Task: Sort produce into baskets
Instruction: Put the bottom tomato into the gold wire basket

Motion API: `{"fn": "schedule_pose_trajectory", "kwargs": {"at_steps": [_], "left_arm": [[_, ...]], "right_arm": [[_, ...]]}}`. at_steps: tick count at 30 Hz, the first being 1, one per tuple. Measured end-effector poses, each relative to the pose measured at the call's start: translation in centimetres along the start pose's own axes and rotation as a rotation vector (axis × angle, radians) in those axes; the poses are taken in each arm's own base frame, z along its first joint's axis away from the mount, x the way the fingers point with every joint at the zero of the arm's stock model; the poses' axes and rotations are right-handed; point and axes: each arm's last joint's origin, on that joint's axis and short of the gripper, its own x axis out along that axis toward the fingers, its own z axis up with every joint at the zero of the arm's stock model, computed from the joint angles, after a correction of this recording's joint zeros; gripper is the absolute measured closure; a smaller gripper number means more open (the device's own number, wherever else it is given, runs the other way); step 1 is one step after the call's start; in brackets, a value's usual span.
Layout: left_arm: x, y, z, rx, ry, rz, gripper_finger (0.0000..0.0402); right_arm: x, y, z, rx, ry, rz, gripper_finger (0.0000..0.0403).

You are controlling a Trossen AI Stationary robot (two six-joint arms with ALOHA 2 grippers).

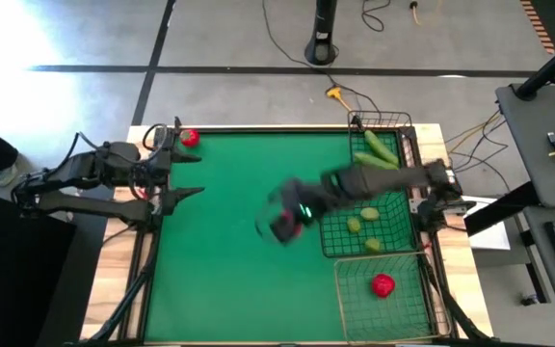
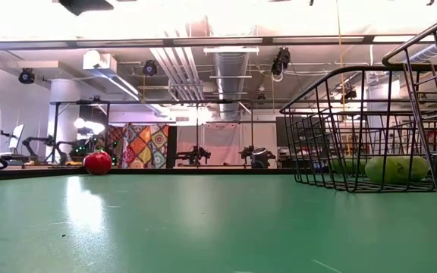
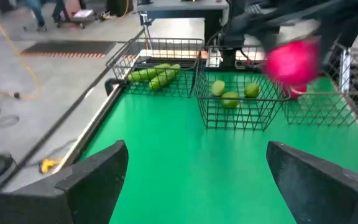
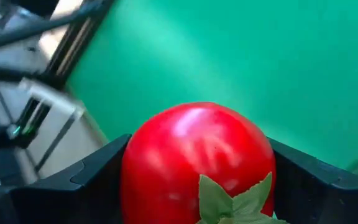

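Right end effector [image 1: 285, 224] gripping round red toy fruit with green top [image 4: 197, 163], hovering mid-frame; pale metallic wire basket [image 1: 385, 314] lying lower right. Left end effector [image 3: 194, 171] waiting wide open.

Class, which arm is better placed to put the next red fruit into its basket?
Right: the right gripper already clamps a red fruit beside the baskets; the left gripper waits open across the table.

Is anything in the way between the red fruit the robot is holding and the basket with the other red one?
The right gripper holds a red fruit above the mat. The paler basket with the other red fruit is open-topped. Only basket walls, including the square basket, need clearing.
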Motion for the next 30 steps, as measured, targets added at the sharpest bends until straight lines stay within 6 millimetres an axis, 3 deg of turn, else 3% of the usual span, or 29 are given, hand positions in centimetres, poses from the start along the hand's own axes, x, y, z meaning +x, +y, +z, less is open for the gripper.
{"fn": "schedule_pose_trajectory", "kwargs": {"at_steps": [6, 11, 15, 22, 30], "left_arm": [[2.1, -0.5, 1.3, 0.112, -0.062, -0.074, 0.0038], [4.0, -1.1, 2.3, 0.129, -0.119, -0.165, 0.0038], [5.5, -1.4, 2.2, 0.133, -0.081, -0.203, 0.0038], [7.2, -1.6, 1.8, 0.123, -0.021, -0.21, 0.0038], [6.9, -1.7, 1.9, 0.106, -0.03, -0.261, 0.0038]], "right_arm": [[-2.5, 3.1, -10.0, 0.2, 0.111, -0.052, 0.0099], [-3.6, 2.8, -17.3, 0.42, 0.195, -0.27, 0.0099], [-4.6, 2.0, -21.3, 0.517, 0.192, -0.398, 0.0099], [-3.6, -0.4, -25.6, 0.563, 0.254, -0.609, 0.0099], [-0.8, -3.9, -26.7, 0.502, 0.26, -0.683, 0.0099]]}}
